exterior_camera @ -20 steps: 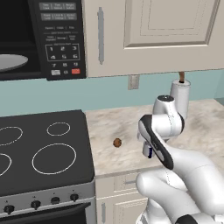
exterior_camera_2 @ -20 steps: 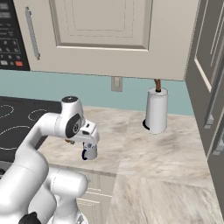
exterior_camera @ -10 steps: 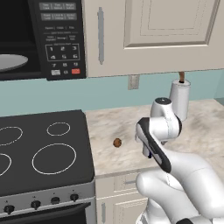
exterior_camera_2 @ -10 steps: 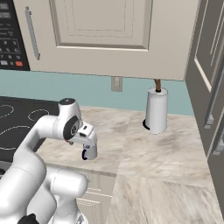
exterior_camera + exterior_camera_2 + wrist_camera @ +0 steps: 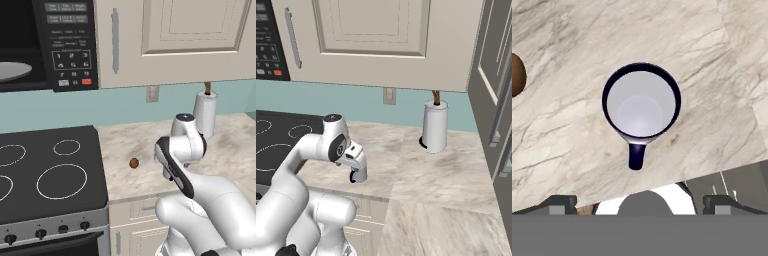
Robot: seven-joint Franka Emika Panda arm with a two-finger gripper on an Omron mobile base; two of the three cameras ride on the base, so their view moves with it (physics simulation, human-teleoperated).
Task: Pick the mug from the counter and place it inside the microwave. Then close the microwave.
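So I've got the gripper (image 5: 640, 202) hanging right over the mug (image 5: 641, 107), looking straight down into it. The mug sits upright on the counter (image 5: 712, 60) close to the near edge, its dark handle (image 5: 636, 156) pointing toward that edge. Fingers look spread wide, tips at either side of the bottom of the hand view with nothing between them, and the mug isn't gripped yet.

What worries me: the fingertips (image 5: 557, 204) sit off to the handle side of the mug rather than either side of the rim, so if I drop straight down from here I reckon a finger lands on the handle or misses the wall altogether. A clip on the handle could spin the mug or shove it off the edge, since there's not much counter left on that side.

There's also a little brown ball (image 5: 134, 163) on the counter, left of the mug and apart from it. Probably harmless, but a sloppy sweep could knock it rolling toward the stovetop (image 5: 50, 172).

Then the microwave (image 5: 45, 45) is up high on the far left with its door open, so it's a long swing. A weak pinch on a smooth rim could slip halfway
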